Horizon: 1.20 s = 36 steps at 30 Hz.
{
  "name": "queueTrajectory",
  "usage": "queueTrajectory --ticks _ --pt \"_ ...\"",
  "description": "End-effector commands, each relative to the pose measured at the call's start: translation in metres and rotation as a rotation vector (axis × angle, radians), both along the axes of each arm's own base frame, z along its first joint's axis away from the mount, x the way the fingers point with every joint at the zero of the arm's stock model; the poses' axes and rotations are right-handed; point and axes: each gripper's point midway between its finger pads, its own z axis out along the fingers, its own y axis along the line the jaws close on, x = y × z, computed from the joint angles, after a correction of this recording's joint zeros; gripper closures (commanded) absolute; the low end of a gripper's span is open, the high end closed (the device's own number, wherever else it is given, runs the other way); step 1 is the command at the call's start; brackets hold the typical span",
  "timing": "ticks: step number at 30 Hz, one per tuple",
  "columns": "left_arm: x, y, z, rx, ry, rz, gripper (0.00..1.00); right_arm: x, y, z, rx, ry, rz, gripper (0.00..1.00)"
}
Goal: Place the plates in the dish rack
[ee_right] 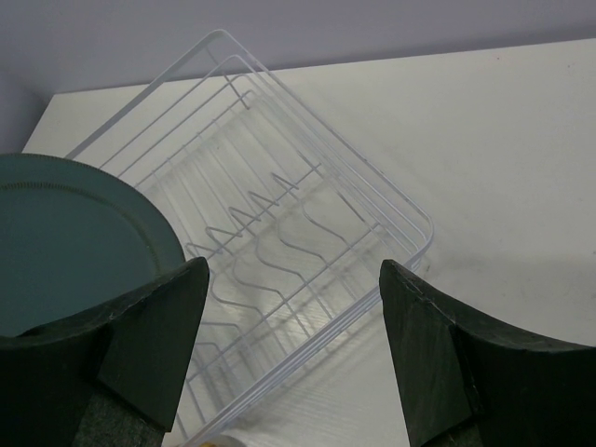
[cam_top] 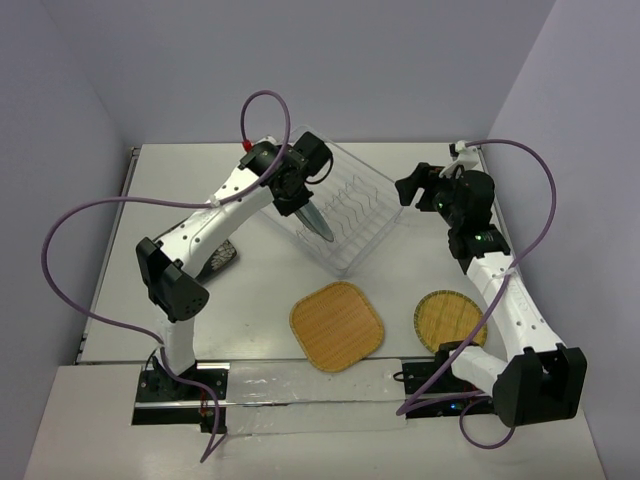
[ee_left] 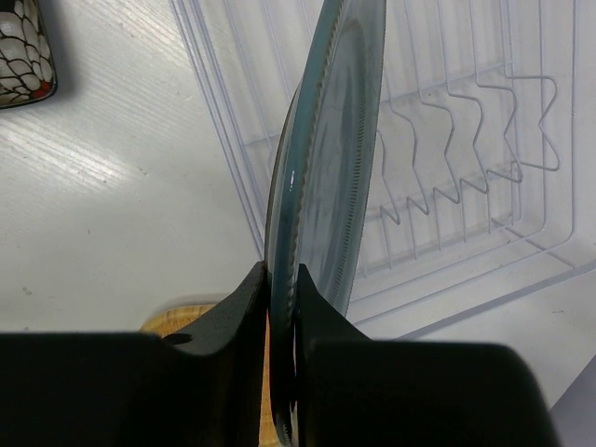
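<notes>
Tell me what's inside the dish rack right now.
Only its upright wire tines show inside the dish rack; no plate sits in a visible slot. The grey-blue plate, held on edge by the left gripper, covers the part beneath it.

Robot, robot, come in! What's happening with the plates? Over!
Left fingers shut on blue plate, held on edge over rack. Right fingers open, empty, beside rack. Rack bare, nothing blocking.

Bright even light, soft shadows
</notes>
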Motion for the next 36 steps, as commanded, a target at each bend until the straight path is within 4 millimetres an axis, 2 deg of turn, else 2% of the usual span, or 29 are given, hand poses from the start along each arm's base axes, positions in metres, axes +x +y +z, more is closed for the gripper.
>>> queueTrajectory --ticks 1,5,7,14,19,24,36 --pt "-0.004 0.017 0.058 -0.061 -0.148 0.014 1.00 0.008 -0.002 0.021 0.007 -0.053 -0.008 0.19" --pt "-0.005 0.019 0.073 -0.082 -0.180 0.012 1.00 0.008 -0.001 0.021 0.008 -0.050 -0.005 0.19" --pt "-0.005 0.018 0.072 -0.083 -0.177 0.006 1.00 0.008 -0.002 0.020 0.007 -0.049 -0.012 0.19" --pt "-0.001 0.008 0.050 -0.042 -0.125 -0.028 1.00 0.008 -0.005 0.019 0.006 -0.050 -0.024 0.19" --pt "0.004 0.009 0.039 -0.013 -0.121 0.001 1.00 0.008 -0.006 0.018 0.009 -0.046 -0.029 0.19" --pt "0.013 -0.002 0.026 0.013 -0.100 -0.021 1.00 0.008 -0.008 0.017 0.011 -0.043 -0.033 0.19" --pt "0.027 -0.013 0.013 0.003 -0.105 0.031 1.00 0.012 -0.010 0.012 0.019 -0.025 -0.039 0.19"
